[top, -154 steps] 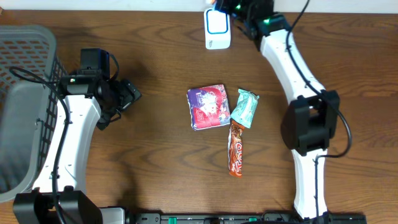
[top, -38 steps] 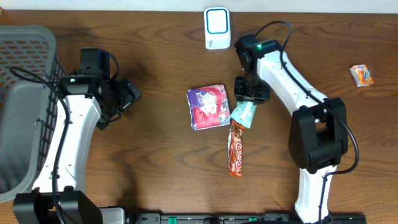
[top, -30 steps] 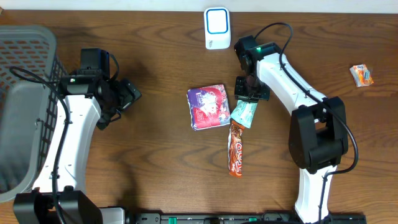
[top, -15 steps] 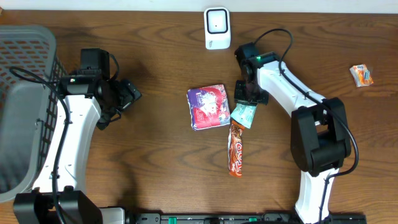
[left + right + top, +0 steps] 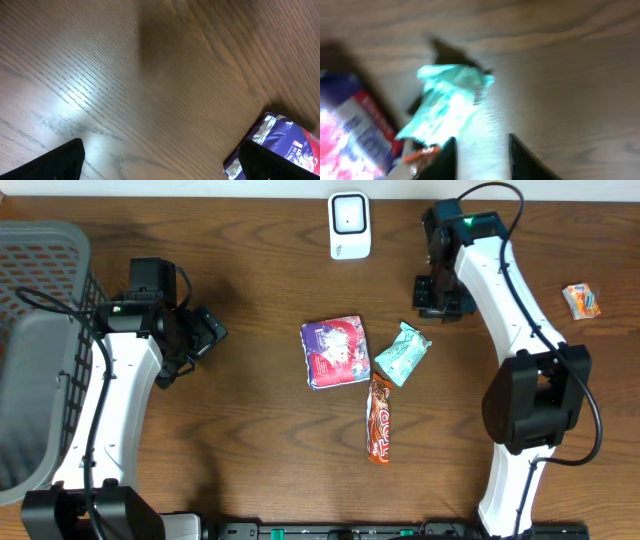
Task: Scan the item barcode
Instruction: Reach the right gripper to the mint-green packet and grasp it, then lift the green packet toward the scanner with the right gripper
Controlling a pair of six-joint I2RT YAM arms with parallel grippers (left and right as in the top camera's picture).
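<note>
Dark brown wooden surface (image 5: 260, 270), grain running across. Grey mesh basket (image 5: 40, 250) at the far left edge, partly out of frame. Right arm (image 5: 510, 300), white with black joints, reaching up the right side; right tool (image 5: 437, 295) near the top, to the right of the scanner, spread a little with nothing between the fingers (image 5: 446, 160), well clear of the mint packet. Left arm (image 5: 110, 400), same make, beside the basket; left tool (image 5: 205, 332) spread wide and empty, fingers (image 5: 60, 160) at the bottom corners of the left wrist view, bare wood between them. Square purple and red packet (image 5: 336, 352) lying flat at the centre. White scanner (image 5: 349, 225) with a dark window, at the top edge above the square packet. Mint green packet (image 5: 401, 354), crinkled, lying tilted on the surface just right of the square packet, lower end touching the top of the bar, gripped by nothing. Orange and red bar (image 5: 380, 420), long and narrow, lying lengthwise below the mint packet. Small orange packet (image 5: 581, 300) alone at the far right, well apart from the rest.
</note>
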